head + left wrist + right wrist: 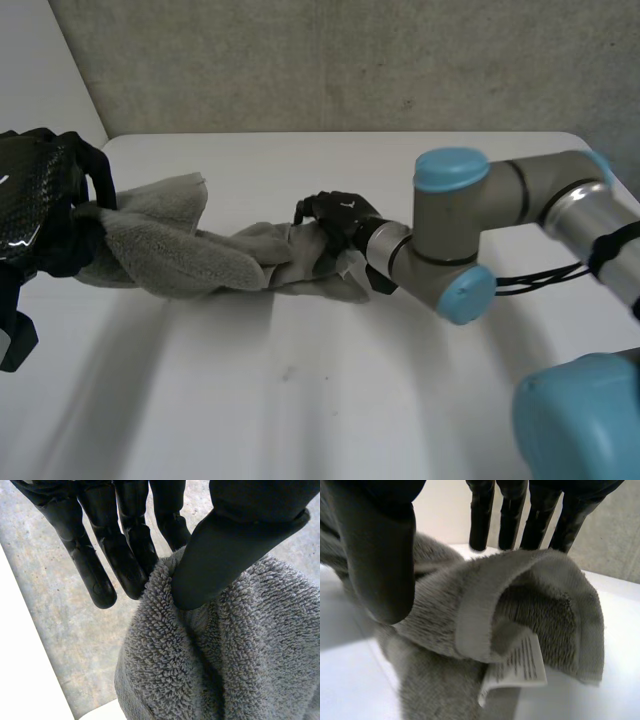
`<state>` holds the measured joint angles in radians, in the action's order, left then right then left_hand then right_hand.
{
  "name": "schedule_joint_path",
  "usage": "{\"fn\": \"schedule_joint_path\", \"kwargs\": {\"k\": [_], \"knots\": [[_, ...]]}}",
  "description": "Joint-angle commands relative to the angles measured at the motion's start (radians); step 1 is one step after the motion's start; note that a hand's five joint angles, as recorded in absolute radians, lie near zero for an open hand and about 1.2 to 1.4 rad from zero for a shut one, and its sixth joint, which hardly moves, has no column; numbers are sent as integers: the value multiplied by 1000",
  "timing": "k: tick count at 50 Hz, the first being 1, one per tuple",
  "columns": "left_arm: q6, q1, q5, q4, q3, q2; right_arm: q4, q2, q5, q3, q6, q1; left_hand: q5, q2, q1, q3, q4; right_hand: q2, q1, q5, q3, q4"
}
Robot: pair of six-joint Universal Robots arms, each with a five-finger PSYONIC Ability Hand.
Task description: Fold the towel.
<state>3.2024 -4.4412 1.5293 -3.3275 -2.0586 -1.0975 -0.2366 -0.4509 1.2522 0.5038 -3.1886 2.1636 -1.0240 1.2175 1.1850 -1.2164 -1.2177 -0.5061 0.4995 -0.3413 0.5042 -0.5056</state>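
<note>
The grey towel is stretching, twisted, between the 2 hands over the white table. The left hand, cut off at the head view's edge, is pinching 1 end between thumb and fingers. The right hand is gripping the other end, with its fingertips visible above the fold. The print on the label is illegible.

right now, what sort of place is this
Likely a robot lab or test bench: a white table, a plain concrete wall behind it, and the left hand and right hand both gripping one towel.
</note>
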Motion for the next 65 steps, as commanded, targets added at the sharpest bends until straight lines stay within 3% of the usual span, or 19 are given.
{"fn": "schedule_joint_path", "kwargs": {"k": [1,2,3,9,12,14,17,22,27,33,36,41,47,50,53,55,58,61,65], "knots": [[-4,-4,0,-9,20,-1,11,112,138,-152,84,9,-198,179,211,-180,-179,-445,452,-435,447,-445],[-4,-4,0,-9,20,-1,14,112,160,-163,117,9,-198,179,211,-180,-179,-794,800,-784,796,-794],[-3,-4,0,-9,21,-4,14,104,180,-163,149,9,-198,179,211,-180,-179,-889,896,-879,891,-890],[-1,-20,0,-21,45,-25,2,-2,202,-148,207,4,-198,179,211,-180,-179,-890,897,-880,892,-891],[-1,-41,-3,-27,68,-62,-21,-137,190,-59,227,-7,-198,179,211,-180,-179,-890,897,-880,892,-891],[-2,-53,-1,-27,84,-85,-70,-326,147,81,292,-40,-198,179,211,-180,-179,-890,897,-880,892,-891],[-4,-76,0,-27,124,-134,-98,-423,111,159,355,-59,-198,179,211,-180,-179,-890,897,-880,892,-891],[-6,-115,3,-18,169,-209,-219,-762,32,500,606,-172,-198,179,211,-180,-179,-890,897,-880,892,-891],[-21,-144,3,-9,176,-300,-239,-946,-6,707,719,-290,-198,179,211,-180,-179,-890,897,-880,892,-891],[-50,-149,2,-3,163,-397,-244,-985,-132,947,870,-343,-198,179,211,-180,-179,-890,897,-880,892,-891],[-64,-142,2,3,150,-469,-245,-979,-139,1000,917,-355,-198,179,211,-180,-179,-890,897,-880,892,-891],[-62,-132,-1,3,156,-588,-228,-843,-128,1038,1044,-369,-198,179,211,-180,-179,-890,897,-880,892,-891],[-67,-118,-20,0,293,-710,-83,-769,-105,892,1021,-366,-198,179,211,-180,-179,-890,897,-880,892,-891],[-79,-99,-32,0,465,-734,235,-729,-67,651,891,-361,-198,179,211,-180,-179,-890,897,-880,892,-891],[-121,-69,-28,-4,663,-734,333,-732,-60,602,837,-361,-198,179,211,-180,-179,-890,897,-880,892,-891],[-160,-64,-26,-7,756,-726,567,-755,-57,575,700,-366,-198,179,211,-180,-179,-890,897,-880,892,-891],[-308,-64,1,-23,894,-707,705,-817,-47,607,601,-369,-198,179,211,-180,-179,-890,897,-880,892,-891],[-419,-67,35,-27,896,-691,711,-851,-51,647,555,-375,-198,179,211,-180,-179,-890,897,-880,892,-891],[-461,-69,38,-23,836,-697,634,-868,-100,774,487,-375,-198,179,211,-180,-179,-890,897,-880,892,-891]]}}
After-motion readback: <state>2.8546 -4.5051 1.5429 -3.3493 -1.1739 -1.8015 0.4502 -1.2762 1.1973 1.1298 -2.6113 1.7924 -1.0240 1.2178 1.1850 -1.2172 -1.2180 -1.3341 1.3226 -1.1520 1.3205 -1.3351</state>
